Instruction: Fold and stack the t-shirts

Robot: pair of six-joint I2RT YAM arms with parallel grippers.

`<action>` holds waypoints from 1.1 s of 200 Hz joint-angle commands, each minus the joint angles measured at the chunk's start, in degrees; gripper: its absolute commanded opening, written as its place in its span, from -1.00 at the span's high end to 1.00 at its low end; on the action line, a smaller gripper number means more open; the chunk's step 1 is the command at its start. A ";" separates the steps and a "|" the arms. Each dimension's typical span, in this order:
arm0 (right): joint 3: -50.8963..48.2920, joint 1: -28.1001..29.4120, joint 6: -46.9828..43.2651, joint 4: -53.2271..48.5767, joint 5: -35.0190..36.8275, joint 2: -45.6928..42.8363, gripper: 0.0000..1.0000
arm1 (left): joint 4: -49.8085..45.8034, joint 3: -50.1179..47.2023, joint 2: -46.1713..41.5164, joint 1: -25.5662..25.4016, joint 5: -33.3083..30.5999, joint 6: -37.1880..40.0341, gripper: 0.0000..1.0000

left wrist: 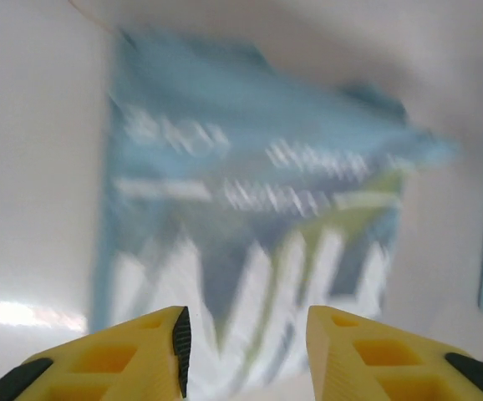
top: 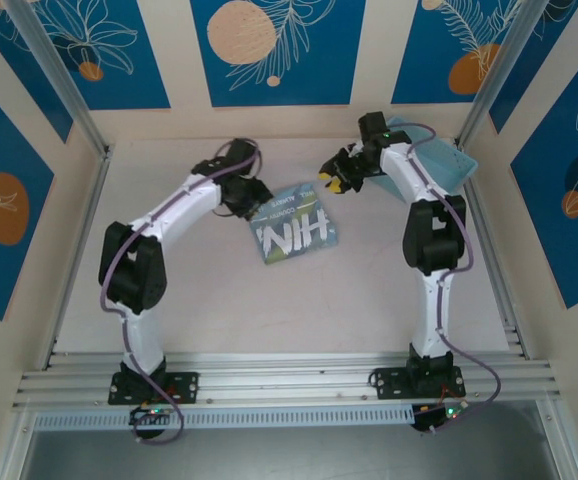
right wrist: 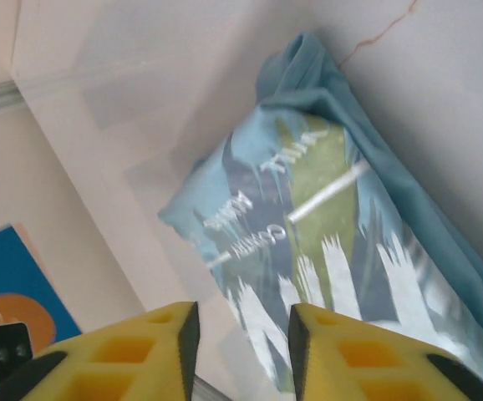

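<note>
Lying folded mid-table, shirt [top: 295, 233] looks finished; left gripper [left wrist: 246, 334] and right gripper [right wrist: 243, 330] hover narrowly parted, empty; stacking not yet done

Both arms are stretched forward with elbows bent outward, the left arm [top: 159, 225] leaning in from its side and the right arm [top: 429, 235] doing the same, so the two wrists end up angled toward each other near the middle. The left end effector [top: 253, 200] points down and its yellow fingers [left wrist: 133, 355] sit clearly apart with an open gap between the jaws. The right end effector [top: 331, 180] is tilted down too, jaws parted but with a noticeably narrower gap.
</note>
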 commanded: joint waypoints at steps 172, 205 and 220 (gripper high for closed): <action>-44.41 -4.14 2.02 9.84 -7.91 -39.71 0.32 | 21.28 -11.33 9.52 -17.50 -18.53 -61.45 -0.14; -43.28 -4.07 1.97 8.83 -7.58 -40.19 0.32 | 22.08 -12.13 10.50 -15.07 -21.47 -62.66 0.24; -43.23 -3.98 1.80 8.29 -7.13 -40.76 0.33 | 21.63 -12.05 10.37 -13.14 -22.29 -61.89 0.41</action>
